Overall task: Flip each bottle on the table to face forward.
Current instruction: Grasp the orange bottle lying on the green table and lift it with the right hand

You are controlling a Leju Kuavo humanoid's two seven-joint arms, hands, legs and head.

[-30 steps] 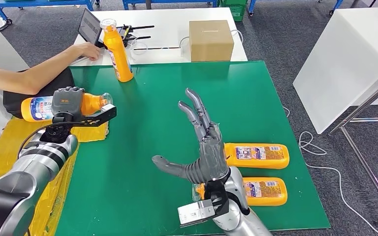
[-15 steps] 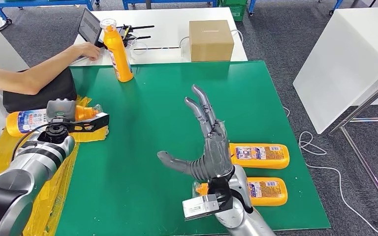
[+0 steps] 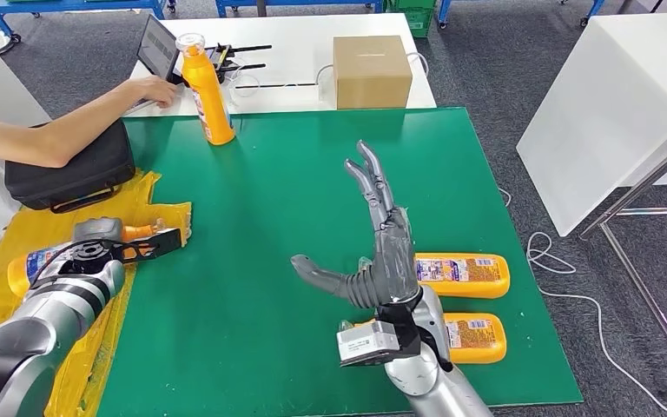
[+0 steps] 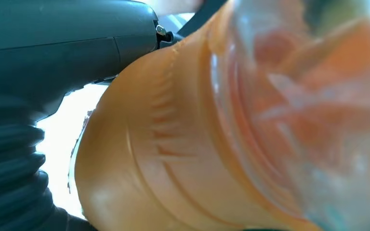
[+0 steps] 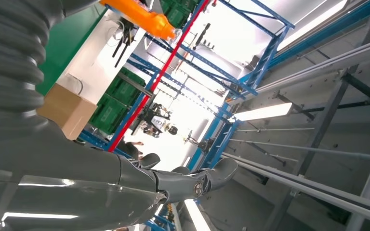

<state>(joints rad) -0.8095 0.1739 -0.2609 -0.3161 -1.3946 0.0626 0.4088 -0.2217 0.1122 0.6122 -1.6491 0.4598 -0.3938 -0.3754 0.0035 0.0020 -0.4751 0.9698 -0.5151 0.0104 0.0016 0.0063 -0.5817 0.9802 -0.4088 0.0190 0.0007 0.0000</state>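
The left hand (image 3: 95, 239) releases an orange bottle (image 3: 35, 259) lying on its side on yellow sheeting (image 3: 161, 213) at the near left edge of the green mat (image 3: 252, 226). The right hand (image 3: 382, 252) is raised over the mat, fingers spread, holding nothing. Just right of it lie two orange bottles (image 3: 465, 274) (image 3: 478, 337). Another bottle (image 3: 207, 87) stands upright at the far left, near a person's arm (image 3: 61, 130).

The labels on the lying bottles (image 3: 460, 274) are too small to read.

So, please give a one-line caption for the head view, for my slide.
Left hand releases an orange bottle sideways on yellow sheet; right hand open above green mat.
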